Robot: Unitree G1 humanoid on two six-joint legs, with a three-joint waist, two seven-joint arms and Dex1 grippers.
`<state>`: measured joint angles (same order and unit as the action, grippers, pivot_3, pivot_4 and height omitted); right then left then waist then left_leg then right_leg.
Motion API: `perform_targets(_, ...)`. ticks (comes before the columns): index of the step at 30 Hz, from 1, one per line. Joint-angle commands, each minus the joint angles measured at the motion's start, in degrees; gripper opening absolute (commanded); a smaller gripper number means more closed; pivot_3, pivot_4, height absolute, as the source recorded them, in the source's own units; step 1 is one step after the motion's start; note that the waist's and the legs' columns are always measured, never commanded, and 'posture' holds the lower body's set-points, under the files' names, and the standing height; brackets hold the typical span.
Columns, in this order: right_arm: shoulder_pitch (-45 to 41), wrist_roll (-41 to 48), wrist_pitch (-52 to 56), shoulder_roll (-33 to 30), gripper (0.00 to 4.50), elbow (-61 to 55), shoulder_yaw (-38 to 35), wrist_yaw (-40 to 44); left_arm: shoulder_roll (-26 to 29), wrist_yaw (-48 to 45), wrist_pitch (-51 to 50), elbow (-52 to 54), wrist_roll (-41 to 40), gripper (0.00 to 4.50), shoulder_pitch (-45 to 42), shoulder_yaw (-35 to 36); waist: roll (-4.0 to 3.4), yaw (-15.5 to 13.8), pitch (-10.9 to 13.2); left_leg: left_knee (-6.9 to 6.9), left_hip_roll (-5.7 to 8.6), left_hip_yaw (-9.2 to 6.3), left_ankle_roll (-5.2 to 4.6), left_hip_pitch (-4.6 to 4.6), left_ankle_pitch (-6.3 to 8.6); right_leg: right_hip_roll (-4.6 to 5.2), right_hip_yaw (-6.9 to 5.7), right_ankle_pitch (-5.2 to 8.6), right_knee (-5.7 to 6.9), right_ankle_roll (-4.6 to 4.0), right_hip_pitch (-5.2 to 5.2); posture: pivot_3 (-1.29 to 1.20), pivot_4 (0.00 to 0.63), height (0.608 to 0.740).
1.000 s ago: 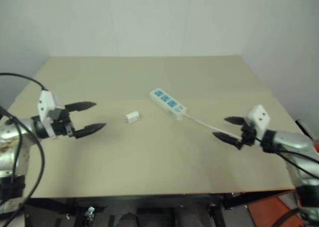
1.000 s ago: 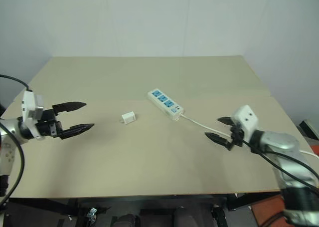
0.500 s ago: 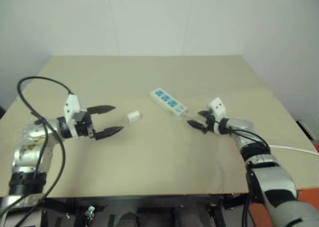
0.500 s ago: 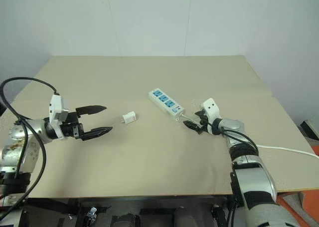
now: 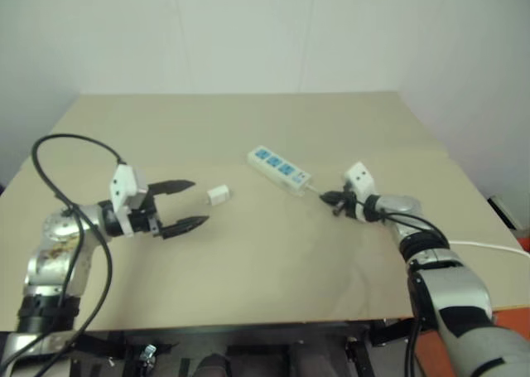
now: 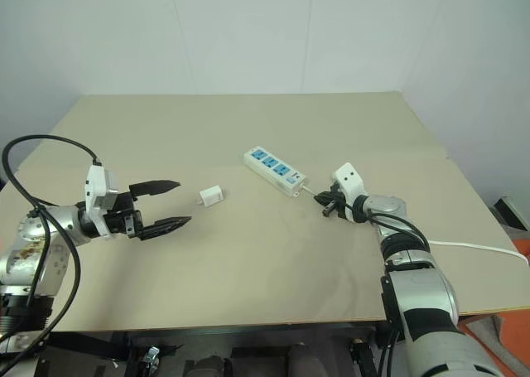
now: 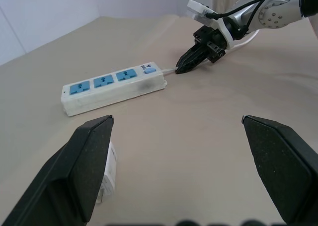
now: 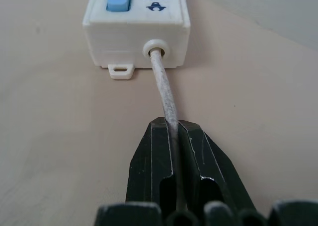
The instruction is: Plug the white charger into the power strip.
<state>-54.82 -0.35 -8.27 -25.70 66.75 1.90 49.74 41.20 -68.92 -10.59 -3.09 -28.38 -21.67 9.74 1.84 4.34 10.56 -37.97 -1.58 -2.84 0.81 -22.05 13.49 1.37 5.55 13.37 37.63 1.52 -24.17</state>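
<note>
From my head camera, the strip (image 6: 274,169) lies slantwise mid-table, with the charger (image 6: 209,197) lying loose just to its left, well short of any socket. My left gripper (image 6: 166,203) sits near the charger with its fingers wide apart, I'd say ready to take it. My right gripper (image 6: 330,204) is pinched on the cable (image 6: 313,193) just beside the strip's switch end; I judge that grip is there to drag the strip by its cable before the charger is pushed in.

Through my left wrist, both fingers (image 7: 84,166) stand far apart, the charger (image 7: 108,172) right next to one of them, not between them yet. Beyond lie the strip (image 7: 113,85), its three blue sockets all empty, and my right gripper (image 7: 185,65) at the cable end.

Through my right wrist, my fingers (image 8: 158,166) are clamped together on the cable (image 8: 165,98), which runs straight into the strip (image 8: 136,16) close ahead.

Nothing here is a container; the sockets hold no plug.
</note>
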Motion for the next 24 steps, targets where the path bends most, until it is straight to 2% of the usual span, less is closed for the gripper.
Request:
perform_targets(1,2.89,-1.52,-3.16,-1.01,0.02,-4.58,1.10,0.45,-0.69,0.18,1.45,0.04,0.59,4.50,-1.23,-0.82,0.00,-0.04,0.00,0.00,0.00,0.00,0.00,-0.01,0.00,0.00,0.00,0.00,-0.01,0.00,0.00,0.00,0.150,0.740)
perform_targets(5,10.68,0.20,-1.61,-3.38,0.02,-17.43,-0.32,1.10,-1.28,0.36,1.59,-0.66,0.92,4.50,-2.05,-1.35,0.00,-0.38,0.00,0.00,0.00,-0.02,0.00,-0.04,0.00,0.01,-0.01,0.00,-0.01,0.00,-0.02,0.00,0.150,0.740)
perform_targets(9,26.18,3.93,5.14,-8.10,0.02,-41.22,-3.40,1.83,-1.76,0.21,1.65,-1.22,1.30,4.50,-2.29,-1.96,-0.01,-1.42,0.00,0.00,0.07,-0.09,0.00,-0.14,0.00,0.07,-0.06,0.01,-0.03,0.02,-0.04,0.00,0.150,0.740)
perform_targets(12,36.54,6.04,10.45,-11.99,0.02,-54.93,-6.13,1.63,-1.99,-0.23,1.72,-1.65,1.46,4.50,-2.50,-2.47,-0.01,-1.92,-0.01,-0.02,0.13,-0.04,0.00,-0.14,0.00,0.11,-0.01,0.02,-0.02,0.05,-0.04,0.00,0.150,0.740)
perform_targets(14,42.68,8.30,13.74,-14.29,0.02,-61.67,-8.72,1.93,-2.31,-0.62,1.77,-2.37,1.50,4.50,-3.21,-2.97,-0.01,-2.00,-0.01,-0.02,0.14,-0.05,0.00,-0.08,0.00,0.09,-0.03,0.04,-0.02,0.08,0.01,0.00,0.150,0.740)
perform_targets(17,46.40,12.06,18.37,-15.18,0.02,-65.73,-10.80,2.03,-2.98,-1.22,2.28,-4.26,2.05,4.50,-4.77,-3.97,0.00,-1.65,-0.02,-0.03,0.13,-0.04,0.00,0.01,0.00,0.05,-0.01,0.05,-0.01,0.11,0.10,0.00,0.150,0.740)
perform_targets(24,49.26,16.54,21.89,-15.48,2.41,-72.03,-14.03,1.17,-4.43,-2.41,3.24,-7.74,2.51,4.50,-8.42,-5.17,0.00,-1.02,-0.02,-0.02,-0.02,-0.03,-0.01,-0.03,0.00,-0.13,0.02,0.11,-0.04,0.16,0.03,0.00,0.150,0.740)
